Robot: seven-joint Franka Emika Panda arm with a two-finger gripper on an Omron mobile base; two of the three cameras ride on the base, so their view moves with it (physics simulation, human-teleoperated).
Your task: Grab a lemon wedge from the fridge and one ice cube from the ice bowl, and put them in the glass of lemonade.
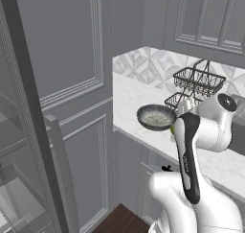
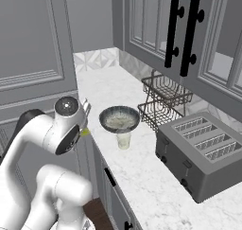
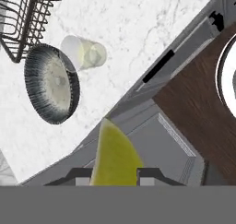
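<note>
Your end effector (image 3: 115, 174) pinches the lemon wedge (image 3: 114, 159) beside the worktop (image 3: 138, 29); ice bowl (image 3: 51, 83) touches the lemonade glass (image 3: 85, 52). No writing legible.

Grey panelled kitchen, marble counter corner.
Tall panelled wall (image 1: 72, 50) fills frame left; white marble countertop (image 2: 156, 186) runs lower right, geometric tile backsplash (image 1: 143, 64) behind. Glass-front upper cabinets (image 2: 156, 25), black handles. Dark wood floor (image 1: 119, 222) bottom centre.

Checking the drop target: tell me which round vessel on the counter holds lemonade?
The small clear glass with pale yellow liquid, in front of the wider, shallow dark grey bowl with whitish contents.
</note>
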